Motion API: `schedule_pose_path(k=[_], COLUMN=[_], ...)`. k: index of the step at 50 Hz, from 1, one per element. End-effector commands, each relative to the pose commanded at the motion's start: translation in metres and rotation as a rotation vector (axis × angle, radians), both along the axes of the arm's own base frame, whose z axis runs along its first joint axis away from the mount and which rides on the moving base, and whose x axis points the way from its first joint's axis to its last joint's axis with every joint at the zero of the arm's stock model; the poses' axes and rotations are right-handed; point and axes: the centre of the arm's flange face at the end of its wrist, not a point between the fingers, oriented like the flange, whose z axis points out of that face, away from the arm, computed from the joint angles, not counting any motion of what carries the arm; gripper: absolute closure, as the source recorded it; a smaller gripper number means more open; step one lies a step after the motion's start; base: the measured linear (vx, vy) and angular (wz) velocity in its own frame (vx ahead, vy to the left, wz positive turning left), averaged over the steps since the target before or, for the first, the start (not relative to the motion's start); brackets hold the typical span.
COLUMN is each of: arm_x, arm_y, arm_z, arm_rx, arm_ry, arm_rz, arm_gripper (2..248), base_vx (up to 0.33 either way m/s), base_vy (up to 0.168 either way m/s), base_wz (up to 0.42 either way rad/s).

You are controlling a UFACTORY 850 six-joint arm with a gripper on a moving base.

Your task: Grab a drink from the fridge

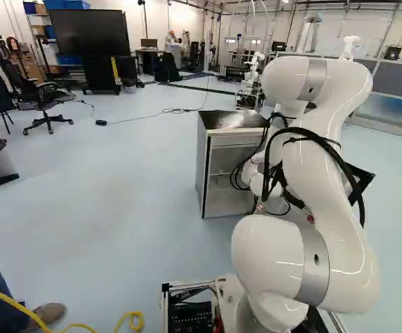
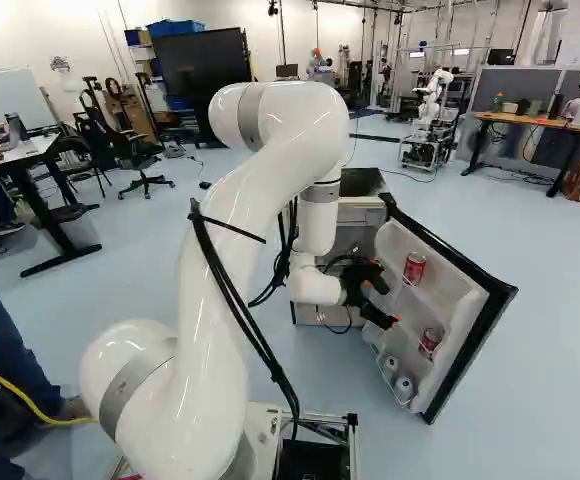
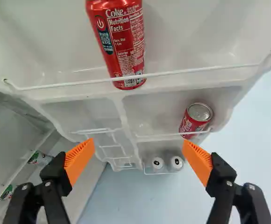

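My gripper [image 2: 388,301] stands beside the inner side of the swung-out fridge door [image 2: 460,300]. In the wrist view the gripper [image 3: 138,148] is open, its orange pads wide apart with nothing held. A red can [image 3: 121,44] stands on the upper door shelf, ahead of the fingers. On a lower shelf, near one fingertip, is another red can [image 3: 195,120]. Two small pale-topped containers [image 3: 158,163] sit in the lowest rack. Inside the fridge body [image 1: 218,166], green-and-white drinks [image 3: 38,157] lie beyond the other finger.
Wire rails [image 3: 149,74] cross the door shelves. A person's leg and shoe [image 1: 47,315] are close at the left of the left base view, by a yellow cable [image 1: 7,300]. Another robot [image 2: 432,98] stands far behind; a desk [image 2: 50,165] is at the left.
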Motion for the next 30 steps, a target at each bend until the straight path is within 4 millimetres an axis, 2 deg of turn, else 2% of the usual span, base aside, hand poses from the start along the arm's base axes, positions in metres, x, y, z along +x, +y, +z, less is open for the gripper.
schedule_pose_path(k=[30], arm_x=[-0.004], arm_y=[0.002], arm_z=[0.032], arm_rx=[-0.018], arm_ry=[-0.038], arm_rz=[0.0], arm_gripper=[3], base_vx=[0.0], base_vy=[0.0], base_wz=[0.0])
